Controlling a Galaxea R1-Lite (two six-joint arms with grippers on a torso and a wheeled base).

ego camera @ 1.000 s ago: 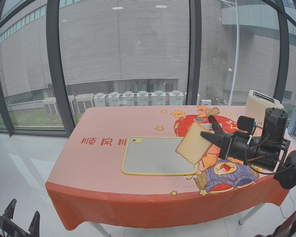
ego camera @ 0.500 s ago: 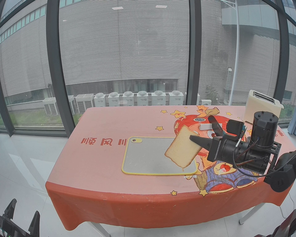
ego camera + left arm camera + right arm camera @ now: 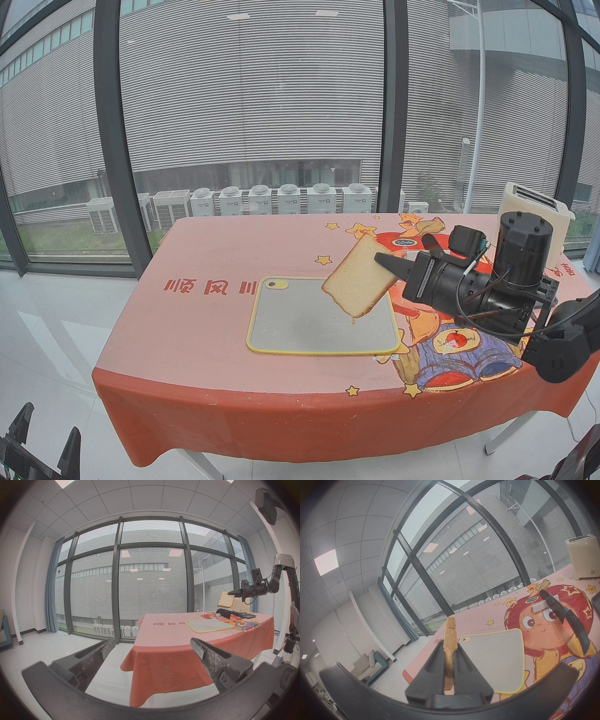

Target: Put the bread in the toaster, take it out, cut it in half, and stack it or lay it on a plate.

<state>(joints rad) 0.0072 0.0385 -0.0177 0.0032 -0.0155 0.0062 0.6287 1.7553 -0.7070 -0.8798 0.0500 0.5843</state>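
1. Up in the air near the board (image 3: pixel 300 322), your right gripper (image 3: pixel 382 261) is squeezing the bread (image 3: pixel 355 284), holding it tilted.
2. Low beside the table (image 3: pixel 187 350), your left gripper (image 3: pixel 152 643) is hanging with jaws spread apart.

Golden-brown bread (image 3: pixel 357 282); grey, yellow-edged cutting board (image 3: pixel 306 319); cream toaster (image 3: pixel 531 212).

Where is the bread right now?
Head view, right of centre: the bread is held by the right gripper above the far right corner of the cutting board.
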